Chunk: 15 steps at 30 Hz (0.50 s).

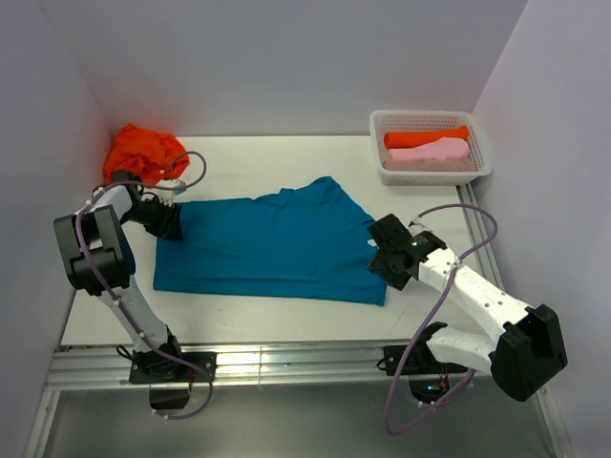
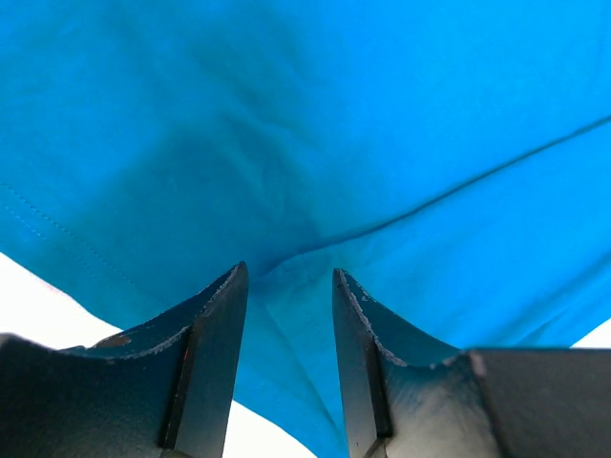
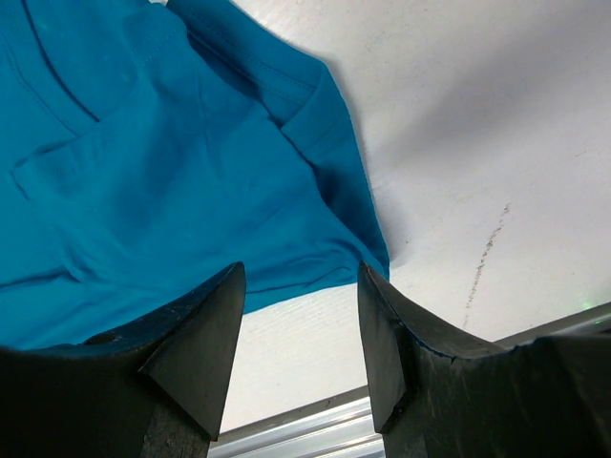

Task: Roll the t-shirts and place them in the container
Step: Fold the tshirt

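The flat white table point(image 1: 286, 320) carries everything. Spread across its middle lies the teal-blue soft cloth t-shirt point(image 1: 277, 243), flat and long from left to right, with low wrinkles and one part rising toward the far right.

At the far right corner stands the white plastic lattice basket point(image 1: 430, 177). It holds a bright orange cloth roll point(image 1: 425, 137) and, just beside it on the near side, a pale pink cloth roll point(image 1: 434, 151). A bright orange crumpled cloth shirt point(image 1: 143, 151) sits in a heap at the far left.

The left gripper point(image 2: 286, 277) is at the teal shirt's left edge. Its jaws stand partly apart and straddle a pucker of cloth whose creases run into the gap. We cannot see a firm pinch there. The right gripper point(image 3: 301, 272) hangs over the shirt's near right corner with its jaws wide and nothing between them.

We judge the teal shirt light, limp and far from fragile. It will sag from any single hold and probably slide and bunch on the smooth table. We would take it by one short end, pinching through all layers close to the edge, one claw near each corner, so that the roll starts straight and stays evenly tight.
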### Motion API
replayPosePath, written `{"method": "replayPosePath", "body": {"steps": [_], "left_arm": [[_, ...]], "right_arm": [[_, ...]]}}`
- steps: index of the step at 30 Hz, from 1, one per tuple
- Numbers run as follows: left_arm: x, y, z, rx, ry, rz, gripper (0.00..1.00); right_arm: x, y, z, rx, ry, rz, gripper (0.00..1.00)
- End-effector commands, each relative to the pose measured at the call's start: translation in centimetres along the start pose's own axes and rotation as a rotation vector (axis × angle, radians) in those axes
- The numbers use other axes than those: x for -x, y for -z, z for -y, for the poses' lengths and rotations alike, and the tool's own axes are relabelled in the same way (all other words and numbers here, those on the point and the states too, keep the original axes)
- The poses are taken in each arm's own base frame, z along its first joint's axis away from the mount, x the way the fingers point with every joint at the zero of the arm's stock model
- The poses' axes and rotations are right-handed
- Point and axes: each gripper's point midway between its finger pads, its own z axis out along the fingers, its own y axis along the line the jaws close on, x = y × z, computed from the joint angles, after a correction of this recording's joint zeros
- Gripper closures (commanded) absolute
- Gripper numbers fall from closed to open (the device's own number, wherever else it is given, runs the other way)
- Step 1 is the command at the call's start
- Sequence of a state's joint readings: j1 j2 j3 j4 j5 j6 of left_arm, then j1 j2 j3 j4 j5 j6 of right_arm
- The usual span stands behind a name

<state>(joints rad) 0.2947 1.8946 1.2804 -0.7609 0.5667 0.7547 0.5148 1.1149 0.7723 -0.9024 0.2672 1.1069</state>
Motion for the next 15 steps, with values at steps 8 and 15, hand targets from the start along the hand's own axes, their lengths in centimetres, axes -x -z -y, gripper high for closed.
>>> {"method": "replayPosePath", "body": {"steps": [8,15], "left_arm": [[0.0,-0.45,-0.39,0.008,-0.007,-0.005,0.59],[-0.36,-0.52,-0.23,-0.001,-0.006,-0.018,0.72]], "right_arm": [[0.5,0.15,-0.55,0.012,0.0,0.023,0.43],[0.45,-0.07,-0.51,0.002,0.009,0.02,0.43]]}}
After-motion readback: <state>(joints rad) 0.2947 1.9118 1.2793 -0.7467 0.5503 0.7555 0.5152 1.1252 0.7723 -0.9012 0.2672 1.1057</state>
